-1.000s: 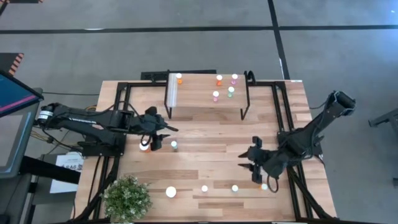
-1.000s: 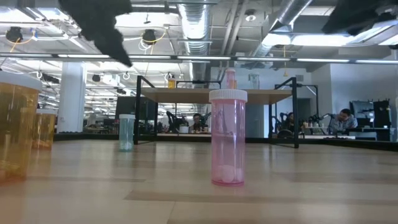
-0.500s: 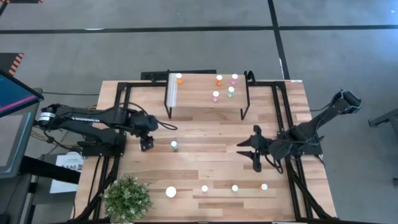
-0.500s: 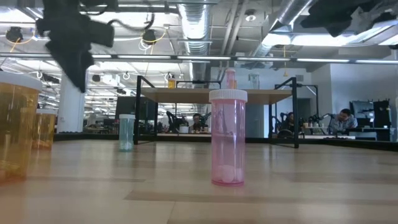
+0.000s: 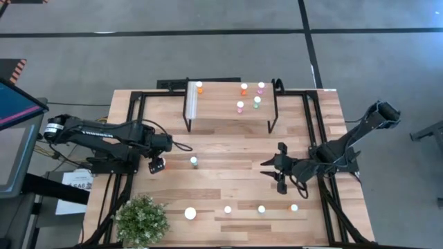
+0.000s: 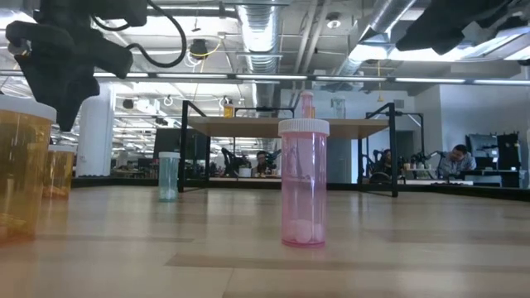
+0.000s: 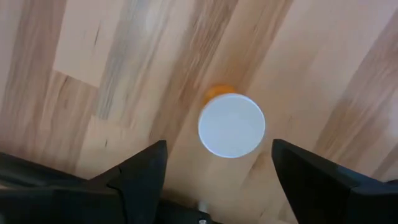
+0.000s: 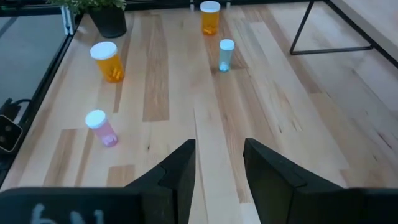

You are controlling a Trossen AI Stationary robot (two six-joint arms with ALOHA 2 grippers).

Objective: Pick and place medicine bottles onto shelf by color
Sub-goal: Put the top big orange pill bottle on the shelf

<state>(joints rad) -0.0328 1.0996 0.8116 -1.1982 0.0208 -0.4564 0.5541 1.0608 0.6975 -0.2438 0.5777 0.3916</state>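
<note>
A small orange medicine bottle with a white cap stands upright on the table near its left side. My left gripper hangs right above it, pointing straight down, open, one finger to each side of the cap and clear of it. My right gripper is open over the table's right half, with nothing between its fingers. The shelf stands at the far middle with several orange, pink and green bottles on its top. A green bottle stands to the right of the left gripper.
A larger orange bottle, a pink one and two more small bottles stand in a row along the near edge. A potted plant sits at the near left corner. Only the green bottle stands between the two grippers.
My left gripper has tipped from slanting to straight down, moving toward the table's left and near edges and sinking over the orange bottle. My right gripper has drawn away from the bottle at the near right, toward the table's middle.
</note>
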